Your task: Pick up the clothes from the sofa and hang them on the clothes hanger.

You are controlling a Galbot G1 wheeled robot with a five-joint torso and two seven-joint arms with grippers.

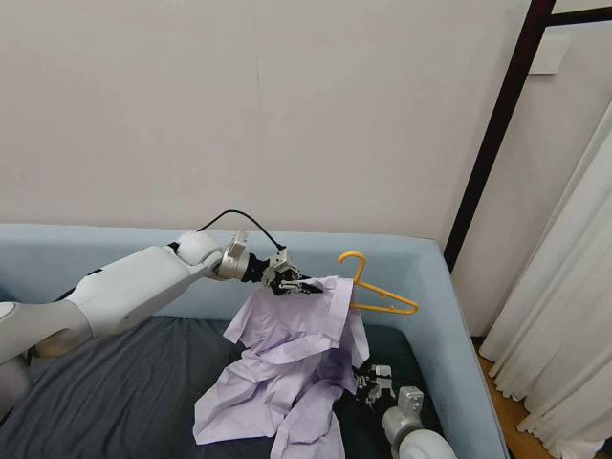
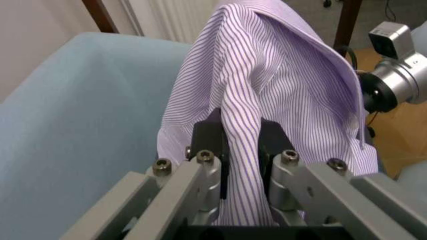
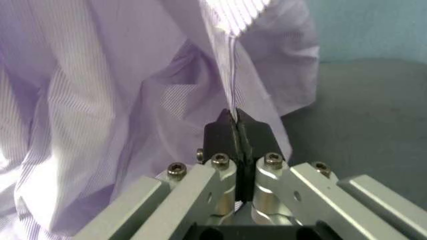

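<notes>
Shirt (image 1: 296, 354) (lilac pinstripe) tight in left gripper (image 1: 295, 284) and right gripper (image 1: 371, 381), over sofa (image 1: 96, 251)

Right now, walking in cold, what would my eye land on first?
A lilac striped shirt drapes down to the dark sofa seat, pinched at its top by the left gripper. An orange hanger sticks out beside that grip, on the robot's right. Lower down, the right gripper is clamped on a fold of the same shirt.
</notes>
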